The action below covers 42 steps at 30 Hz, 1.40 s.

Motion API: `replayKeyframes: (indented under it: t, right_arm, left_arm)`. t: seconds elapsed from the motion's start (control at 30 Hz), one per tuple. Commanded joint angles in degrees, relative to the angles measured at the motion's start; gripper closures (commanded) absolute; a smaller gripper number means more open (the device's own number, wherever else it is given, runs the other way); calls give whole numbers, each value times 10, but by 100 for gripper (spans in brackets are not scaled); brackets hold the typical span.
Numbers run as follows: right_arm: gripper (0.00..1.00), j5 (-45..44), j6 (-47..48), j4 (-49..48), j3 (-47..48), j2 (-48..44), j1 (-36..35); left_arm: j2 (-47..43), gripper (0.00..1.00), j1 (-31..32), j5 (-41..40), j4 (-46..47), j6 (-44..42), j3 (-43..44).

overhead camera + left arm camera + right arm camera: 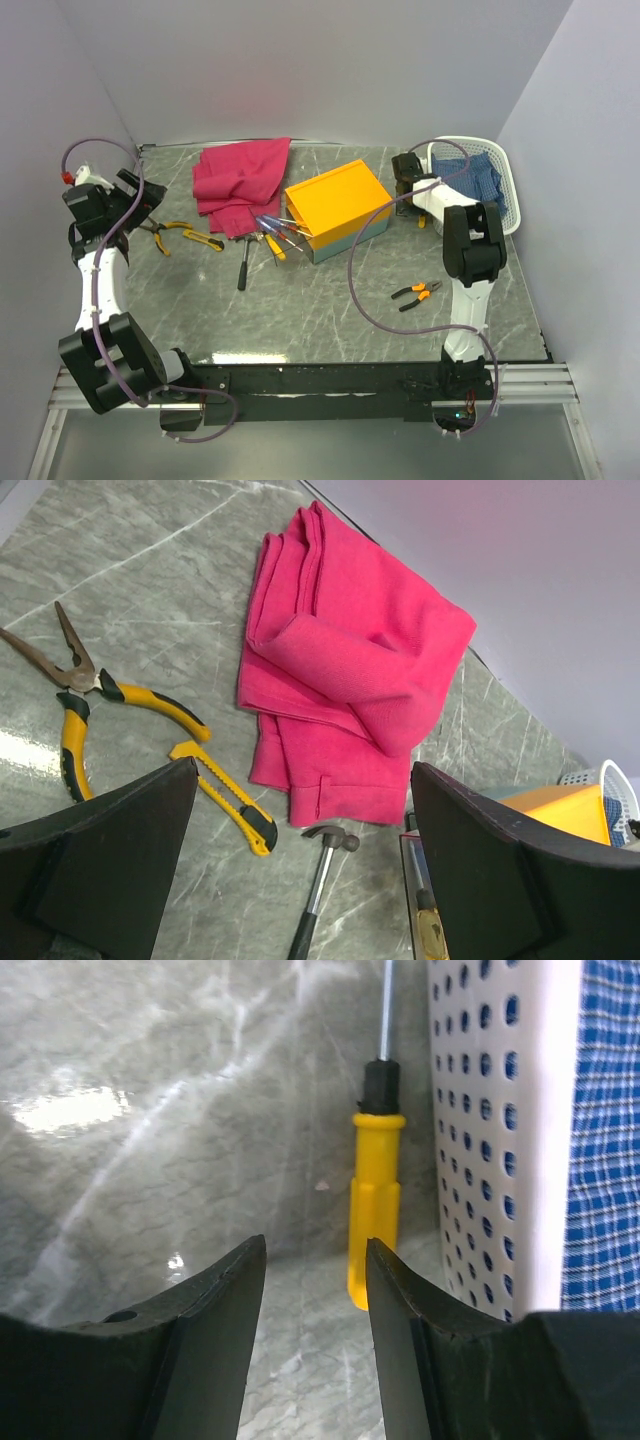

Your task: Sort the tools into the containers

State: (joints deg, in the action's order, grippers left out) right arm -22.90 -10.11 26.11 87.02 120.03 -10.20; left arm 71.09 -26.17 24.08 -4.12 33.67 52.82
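My left gripper hangs wide open above the table with nothing in it. Below it lie yellow-black pliers, a yellow utility knife and a black-handled hammer. Several screwdrivers lie against the orange-yellow toolbox. My right gripper is open and empty, low over the table beside the white lattice basket. A yellow-handled screwdriver lies just ahead of its right finger, along the basket wall. Orange-black pliers rest on the table near the right arm.
A magenta cloth lies crumpled at the back, left of the toolbox. A blue checked cloth fills the basket. White walls close in the table on three sides.
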Motion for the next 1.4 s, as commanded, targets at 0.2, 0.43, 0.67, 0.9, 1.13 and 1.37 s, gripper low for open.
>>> replayKeyframes:
  t: [0.2, 0.43, 0.67, 0.9, 1.13, 1.37]
  right_arm:
    - [46, 6, -27, 17, -22, -22, 28]
    - [53, 109, -22, 25, 2, -17, 46]
    - [58, 115, -69, 32, -21, -28, 28]
    - [92, 137, -64, 31, -5, -23, 29]
    - [100, 179, -37, -10, 31, -91, 8]
    - [100, 153, 7, -78, 53, -164, -12]
  left_arm:
    - [7, 6, -3, 1, 20, -2, 26]
    - [5, 6, -2, -2, 13, -7, 30]
    - [5, 6, -3, -2, 13, -2, 33]
    - [-5, 6, -3, -3, 10, -4, 33]
    - [-17, 6, -3, -6, 13, -6, 40]
    - [-24, 6, -3, 1, 21, 4, 45]
